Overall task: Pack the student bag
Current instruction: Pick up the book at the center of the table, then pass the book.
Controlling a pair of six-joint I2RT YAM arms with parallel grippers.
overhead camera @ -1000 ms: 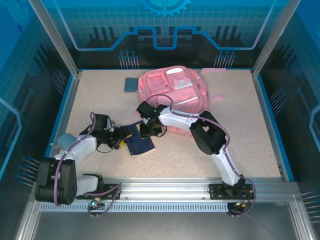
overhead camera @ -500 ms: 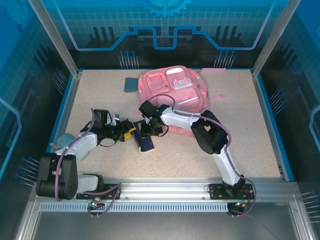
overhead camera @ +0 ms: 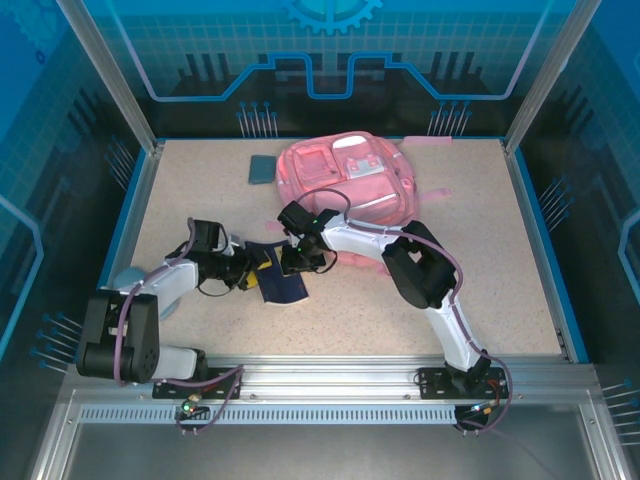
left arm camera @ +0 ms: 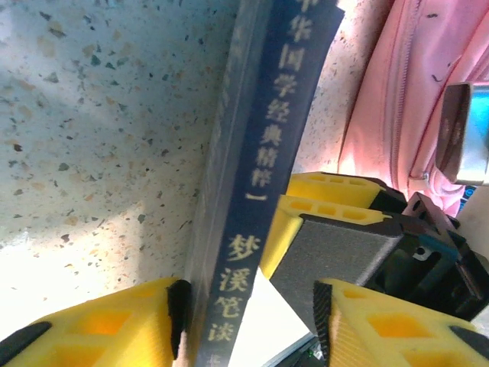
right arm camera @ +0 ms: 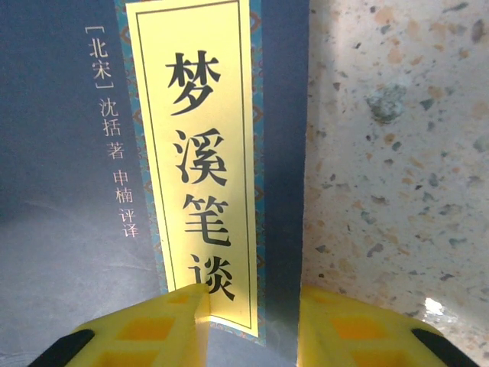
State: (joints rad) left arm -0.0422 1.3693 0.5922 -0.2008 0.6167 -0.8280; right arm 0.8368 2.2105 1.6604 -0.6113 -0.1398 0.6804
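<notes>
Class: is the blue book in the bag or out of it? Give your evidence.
Out. The book rests on the table, just in front of the bag.

Speckled beige tabletop inside blue-lit patterned walls and aluminium posts.

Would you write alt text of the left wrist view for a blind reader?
A dark blue book, pale Chinese lettering down its spine, runs up the frame between the yellow fingers of the left gripper. The pink student bag is at upper right, the speckled table at left.
</notes>
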